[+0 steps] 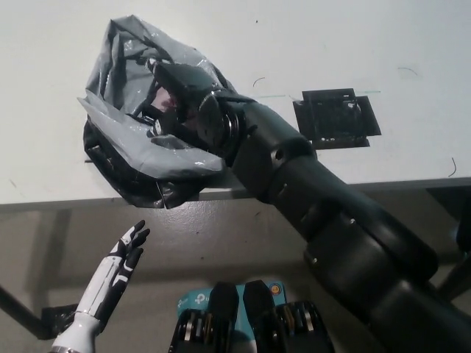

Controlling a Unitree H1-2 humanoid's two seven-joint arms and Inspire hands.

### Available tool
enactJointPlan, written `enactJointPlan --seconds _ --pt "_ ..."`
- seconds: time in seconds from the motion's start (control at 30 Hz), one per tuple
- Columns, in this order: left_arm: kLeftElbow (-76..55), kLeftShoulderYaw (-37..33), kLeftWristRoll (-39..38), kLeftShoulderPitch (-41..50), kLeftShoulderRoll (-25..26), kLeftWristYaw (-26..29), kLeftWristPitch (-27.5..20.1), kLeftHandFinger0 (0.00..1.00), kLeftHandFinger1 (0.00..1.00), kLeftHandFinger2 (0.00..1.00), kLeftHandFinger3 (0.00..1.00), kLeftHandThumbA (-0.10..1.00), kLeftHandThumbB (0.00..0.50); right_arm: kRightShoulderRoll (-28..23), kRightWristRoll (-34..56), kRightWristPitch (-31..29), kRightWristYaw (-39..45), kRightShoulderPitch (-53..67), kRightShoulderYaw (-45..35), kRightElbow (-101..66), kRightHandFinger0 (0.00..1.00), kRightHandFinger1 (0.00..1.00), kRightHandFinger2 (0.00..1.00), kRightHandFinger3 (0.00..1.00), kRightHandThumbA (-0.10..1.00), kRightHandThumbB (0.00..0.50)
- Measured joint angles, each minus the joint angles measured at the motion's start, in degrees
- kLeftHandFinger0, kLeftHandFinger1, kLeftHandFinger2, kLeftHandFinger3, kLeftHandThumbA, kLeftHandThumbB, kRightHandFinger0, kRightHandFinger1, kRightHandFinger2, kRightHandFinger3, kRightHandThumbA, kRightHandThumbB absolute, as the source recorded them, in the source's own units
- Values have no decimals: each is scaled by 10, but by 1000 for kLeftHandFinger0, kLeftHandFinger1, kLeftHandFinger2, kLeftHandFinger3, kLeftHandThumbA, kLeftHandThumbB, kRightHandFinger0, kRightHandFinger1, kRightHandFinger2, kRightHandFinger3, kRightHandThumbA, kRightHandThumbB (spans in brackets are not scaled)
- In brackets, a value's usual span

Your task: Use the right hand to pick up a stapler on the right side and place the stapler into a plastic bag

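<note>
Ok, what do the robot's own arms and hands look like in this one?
The left robot hand is slim, white-shelled with black fingers, on a white forearm. The right arm is bulky and glossy black, built of rounded segments with a disc-shaped wrist joint. The right robot hand is black too. No cables or markings show.

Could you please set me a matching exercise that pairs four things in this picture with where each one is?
Things:
1. plastic bag
2. right hand
3. left hand
4. black square

Places:
A. below the table edge, lower left
B. flat on the table, right of the black arm
C. inside the bag's mouth
D. on the table, upper left, at its near edge

Pairs: 1-D, 2-C, 3-A, 4-B
</note>
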Motion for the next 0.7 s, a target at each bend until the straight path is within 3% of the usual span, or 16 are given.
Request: enactJointPlan --seconds 0.27,0.43,0.53,0.7 --pt "2 0 0 -2 0 0 1 1000 1000 1000 1000 1000 332 -56 37 -19 5 -4 -94 -176 1000 1000 1000 1000 1000 371" --pt "7 0 0 -3 -1 0 3 1000 1000 1000 1000 1000 328 -84 43 -15 11 30 -112 -270 1000 1000 1000 1000 1000 392" --pt "9 0 0 -3 -1 0 5 1000 1000 1000 1000 1000 301 -98 48 -11 16 68 -122 -330 1000 1000 1000 1000 1000 349" --pt "14 0 0 -4 -2 0 6 1000 1000 1000 1000 1000 286 -124 54 -6 21 146 -138 -418 1000 1000 1000 1000 1000 361"
